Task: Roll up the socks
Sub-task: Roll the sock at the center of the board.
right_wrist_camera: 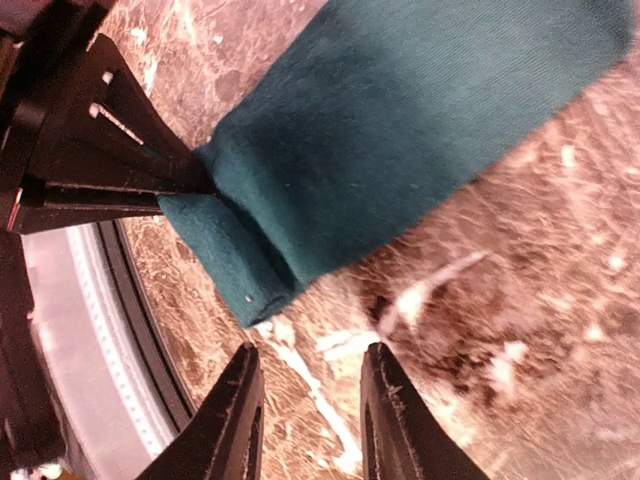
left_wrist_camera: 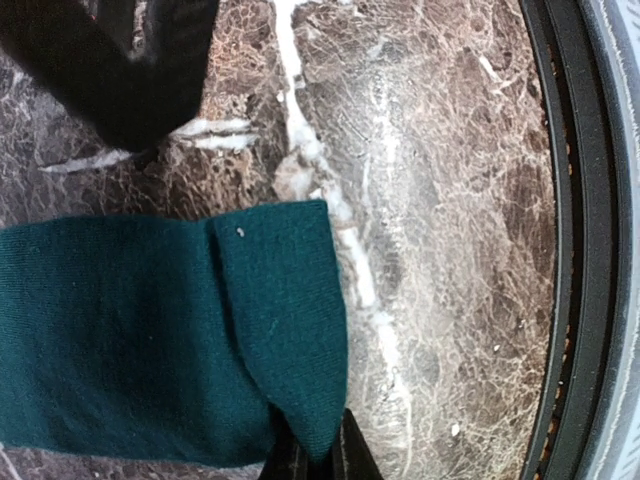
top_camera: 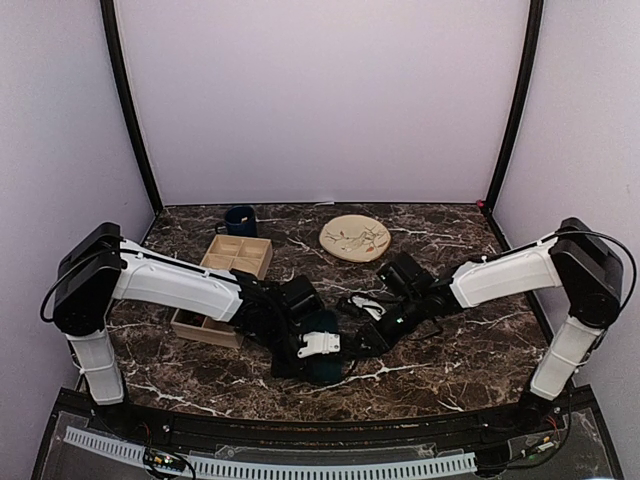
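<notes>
One plain dark teal-green sock (left_wrist_camera: 150,330) lies flat on the marble table, with a folded end towards the table's near edge. My left gripper (left_wrist_camera: 315,458) is shut on the near corner of that folded end; the pinch also shows in the right wrist view, on the sock (right_wrist_camera: 400,130). My right gripper (right_wrist_camera: 312,375) hovers open just off the folded end, with only bare marble between its fingers (right_wrist_camera: 240,410). From above, both grippers meet at the sock (top_camera: 325,322) in the middle of the table: the left gripper (top_camera: 308,362) and the right gripper (top_camera: 365,340).
A wooden box with compartments (top_camera: 225,285) stands behind the left arm. A dark blue mug (top_camera: 240,220) is at the back left, and a round cream plate (top_camera: 355,237) at the back centre. The black front rail (left_wrist_camera: 560,240) runs close to the sock.
</notes>
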### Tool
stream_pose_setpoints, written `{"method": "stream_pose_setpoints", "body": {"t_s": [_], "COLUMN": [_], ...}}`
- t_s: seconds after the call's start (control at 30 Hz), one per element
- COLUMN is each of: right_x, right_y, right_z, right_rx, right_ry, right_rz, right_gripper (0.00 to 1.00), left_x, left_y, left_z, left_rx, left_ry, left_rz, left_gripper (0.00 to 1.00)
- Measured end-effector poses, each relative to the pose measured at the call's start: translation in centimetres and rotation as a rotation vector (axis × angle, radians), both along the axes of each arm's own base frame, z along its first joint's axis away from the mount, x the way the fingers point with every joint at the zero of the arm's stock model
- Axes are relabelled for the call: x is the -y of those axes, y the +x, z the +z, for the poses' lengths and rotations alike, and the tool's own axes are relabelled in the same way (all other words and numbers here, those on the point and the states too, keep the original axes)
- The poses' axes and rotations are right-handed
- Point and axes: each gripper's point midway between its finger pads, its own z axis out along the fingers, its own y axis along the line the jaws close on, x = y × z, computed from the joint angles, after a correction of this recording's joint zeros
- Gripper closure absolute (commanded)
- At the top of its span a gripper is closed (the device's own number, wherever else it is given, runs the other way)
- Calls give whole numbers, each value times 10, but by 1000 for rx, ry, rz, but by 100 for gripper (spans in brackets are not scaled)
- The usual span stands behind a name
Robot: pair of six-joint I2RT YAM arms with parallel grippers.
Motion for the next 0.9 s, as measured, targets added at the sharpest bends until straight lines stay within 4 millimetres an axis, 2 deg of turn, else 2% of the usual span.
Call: {"method": "stream_pose_setpoints", "body": {"t_s": [0.2, 0.4, 0.7, 0.9], "right_x": [10, 20, 20, 8], "right_y": [8, 10, -5, -22], "right_z": [6, 3, 13, 17], "right_rx": [99, 185, 383, 509], "right_ry": [7, -18, -32, -38], "right_rz": [-50, -86, -58, 27], "right_gripper": [69, 69, 68, 67], "left_x": [-3, -3, -2, -3], "left_y": [-2, 1, 2, 3], "left_z": [0, 1, 0, 1], "left_rx": [-110, -247, -452, -559], "left_ry": [-11, -20, -31, -46], "left_rz": [34, 76, 120, 148], "left_gripper": [100, 100, 100, 100]}}
